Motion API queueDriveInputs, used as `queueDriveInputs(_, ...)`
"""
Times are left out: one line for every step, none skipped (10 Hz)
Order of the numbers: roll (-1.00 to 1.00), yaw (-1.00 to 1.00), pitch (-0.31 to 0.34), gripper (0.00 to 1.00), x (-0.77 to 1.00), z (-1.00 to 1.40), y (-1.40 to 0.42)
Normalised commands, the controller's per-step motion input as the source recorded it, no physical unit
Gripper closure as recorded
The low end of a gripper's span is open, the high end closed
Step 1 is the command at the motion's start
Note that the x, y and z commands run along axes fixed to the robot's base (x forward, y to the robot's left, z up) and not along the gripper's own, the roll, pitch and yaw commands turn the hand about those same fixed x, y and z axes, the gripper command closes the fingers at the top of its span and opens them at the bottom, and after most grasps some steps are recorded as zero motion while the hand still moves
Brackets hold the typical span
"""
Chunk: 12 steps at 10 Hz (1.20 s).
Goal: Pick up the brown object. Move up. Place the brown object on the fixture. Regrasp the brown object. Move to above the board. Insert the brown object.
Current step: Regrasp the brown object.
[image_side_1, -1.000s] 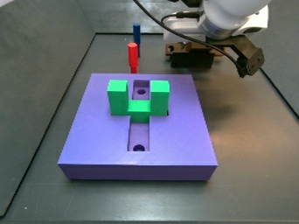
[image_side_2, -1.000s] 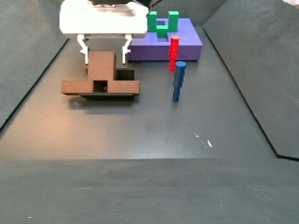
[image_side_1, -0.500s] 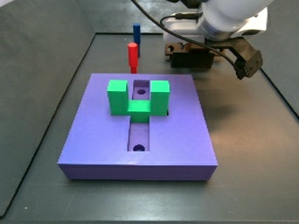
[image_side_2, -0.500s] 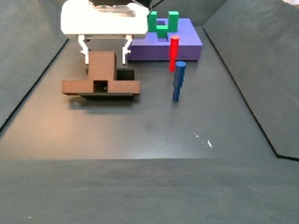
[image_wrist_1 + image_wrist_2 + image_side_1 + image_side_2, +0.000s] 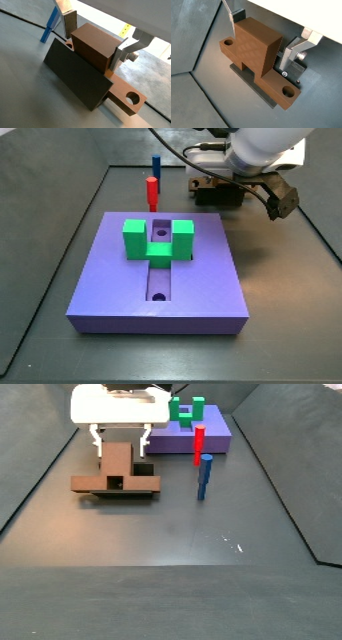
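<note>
In both wrist views your gripper [image 5: 93, 42] straddles the brown object [image 5: 254, 55] on the fixture [image 5: 77, 82], fingers [image 5: 294, 50] apart, not clamping. Close off-centre and it could tilt. In a side view the board [image 5: 160, 278] lies well apart; the fixture shows below the arm.

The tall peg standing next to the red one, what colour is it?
Blue. The blue peg shows best in a side view, beside the red peg, away from the gripper.
</note>
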Motion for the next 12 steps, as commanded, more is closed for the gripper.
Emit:
queueDriveInputs(0.11,0.0,0.066,0.0,0.0,-0.04,0.0)
queueDriveInputs(0.11,0.0,0.046,0.0,0.0,-0.05,-0.01)
queueDriveInputs(0.1,0.0,0.054,0.0,0.0,-0.03,0.0)
queueDriveInputs(0.11,0.0,0.057,0.0,0.0,0.0,0.0)
queueDriveInputs(0.0,0.0,0.0,0.0,0.0,0.0,0.0)
queueDriveInputs(0.0,0.0,0.0,1.0,0.0,0.0,0.0)
queueDriveInputs(0.0,0.0,0.0,1.0,0.0,0.0,0.0)
queueDriveInputs(0.0,0.0,0.0,1.0,0.0,0.0,0.0)
queueDriveInputs(0.0,0.0,0.0,1.0,0.0,0.0,0.0)
queueDriveInputs(0.0,0.0,0.0,1.0,0.0,0.0,0.0)
queueDriveInputs(0.0,0.0,0.0,1.0,0.0,0.0,0.0)
queueDriveInputs(0.0,0.0,0.0,1.0,0.0,0.0,0.0)
